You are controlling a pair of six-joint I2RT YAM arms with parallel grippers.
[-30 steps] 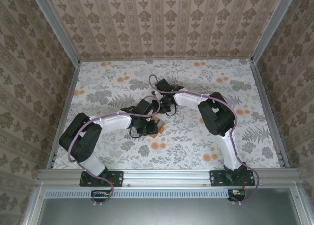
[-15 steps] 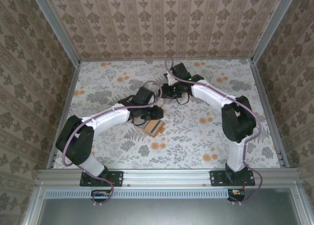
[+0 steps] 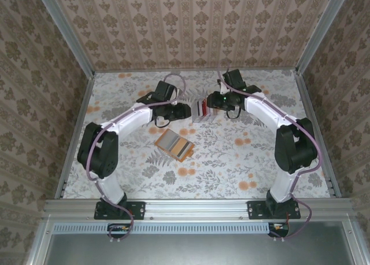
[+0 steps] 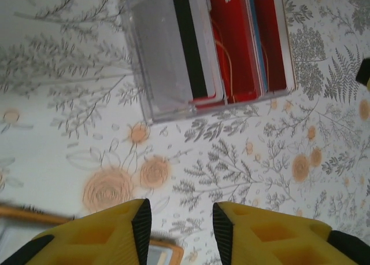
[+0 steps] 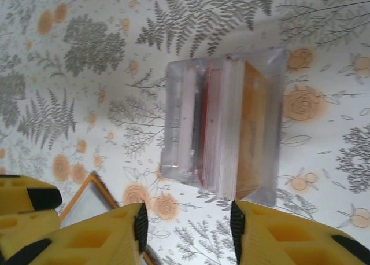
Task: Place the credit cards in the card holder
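Overhead I see the whole card holder [image 3: 174,146]; wrist views resolve the rack [image 4: 159,62] and its red cards [image 4: 234,39]. My left gripper [image 4: 182,219] and right gripper [image 5: 189,224] gape, empty. Floral tabletop [image 3: 231,161], patterned walls [image 3: 191,28].

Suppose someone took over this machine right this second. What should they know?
Left gripper: open, empty, pointed at the clear rack.
Right gripper: open, empty, at the rack's other side.
Credit cards: standing in the rack.
Card holder: lying open on the table, nearer the arm bases, apart from the rack.
Done: holder is open.
Left: pull the cards out and slide them into the holder.
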